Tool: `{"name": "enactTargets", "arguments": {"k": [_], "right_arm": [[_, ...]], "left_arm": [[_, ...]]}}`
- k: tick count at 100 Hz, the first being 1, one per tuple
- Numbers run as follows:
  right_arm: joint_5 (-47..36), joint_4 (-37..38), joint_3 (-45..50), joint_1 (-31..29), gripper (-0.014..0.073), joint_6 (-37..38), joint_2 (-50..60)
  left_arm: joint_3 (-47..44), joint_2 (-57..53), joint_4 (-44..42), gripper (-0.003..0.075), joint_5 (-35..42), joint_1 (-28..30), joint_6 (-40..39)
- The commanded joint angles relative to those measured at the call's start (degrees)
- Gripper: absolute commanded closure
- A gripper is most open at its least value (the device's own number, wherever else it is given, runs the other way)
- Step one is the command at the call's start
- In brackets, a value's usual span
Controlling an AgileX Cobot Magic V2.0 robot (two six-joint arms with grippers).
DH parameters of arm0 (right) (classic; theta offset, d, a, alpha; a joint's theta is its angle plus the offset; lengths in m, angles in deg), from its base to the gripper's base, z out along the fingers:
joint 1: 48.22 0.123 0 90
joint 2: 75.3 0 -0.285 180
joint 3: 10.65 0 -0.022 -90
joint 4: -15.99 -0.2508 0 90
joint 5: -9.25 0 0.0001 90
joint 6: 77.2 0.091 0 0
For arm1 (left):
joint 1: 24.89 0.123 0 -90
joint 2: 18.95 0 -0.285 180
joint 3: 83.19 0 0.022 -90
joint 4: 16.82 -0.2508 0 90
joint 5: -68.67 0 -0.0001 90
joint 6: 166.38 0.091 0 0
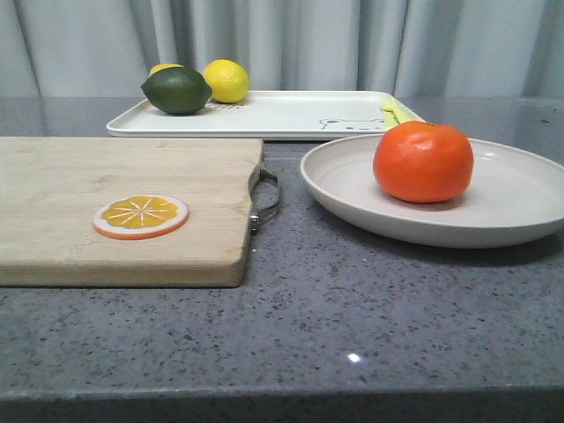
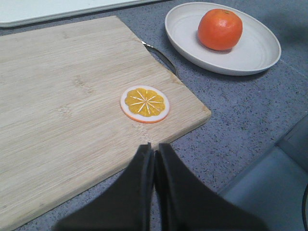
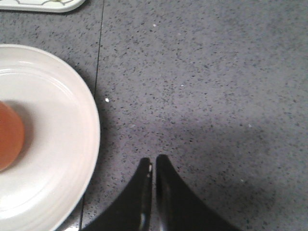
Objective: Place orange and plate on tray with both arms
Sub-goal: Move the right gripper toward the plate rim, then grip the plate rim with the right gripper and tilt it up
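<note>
Items, left to right across the counter (image 1: 352, 326):

- Cutting board (image 1: 115, 207): lying flat on the counter's left half, carrying an orange slice (image 1: 141, 216) near its front edge. Not part of the job.
- Left gripper (image 2: 154, 153): hovering over the board's near edge, fingers pressing together, holding nothing.
- Tray (image 1: 282, 119): sitting at the back of the counter, a lime (image 1: 177, 90) and two lemons (image 1: 226, 80) crowding its left end; the middle and right stretch is showing bare.
- Plate (image 1: 520, 207): resting on the counter at front right, just before the tray's right end.
- Orange (image 1: 423, 161): sitting on the plate, left of its centre.
- Right gripper (image 3: 154, 163): hanging over bare counter just beside the plate's rim, fingers opening just a slit, empty.

Handling note: neither item is on the tray yet. Both grippers are likely needing to open first. Lifting the orange off before moving the plate should be stopping it rolling; the plate's raised rim looks the surest hold, and the tray's bare right side the safest landing spot.
</note>
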Motion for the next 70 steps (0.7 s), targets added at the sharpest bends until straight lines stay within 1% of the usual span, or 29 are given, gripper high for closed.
{"name": "enactTargets", "arguments": {"k": [1, 11, 25, 35, 49, 70], "right_arm": [[-0.7, -0.6, -4.4, 1.1, 0.0448, -0.6, -2.6], [1.2, -1.6, -7.3, 2.1, 0.0358, -0.6, -6.3], [4.4, -3.8, -10.4, 2.1, 0.0259, -0.6, -10.9], [7.8, -5.9, -12.2, 2.1, 0.0207, -0.8, -13.8], [11.1, -7.8, -14.0, 2.2, 0.019, -0.9, -17.3], [11.0, -9.5, -14.4, 2.2, 0.019, -0.9, -20.9]], "left_arm": [[1.5, 0.3, 0.6, 0.0739, 3.7, 0.1, -0.5], [1.5, 0.3, 0.6, 0.0739, 3.7, 0.1, -0.5], [1.5, 0.3, 0.6, 0.0739, 3.7, 0.1, -0.5], [1.5, 0.3, 0.6, 0.0739, 3.7, 0.1, -0.5], [1.5, 0.3, 0.6, 0.0739, 3.7, 0.1, -0.5], [1.5, 0.3, 0.6, 0.0739, 3.7, 0.1, -0.5]]}}
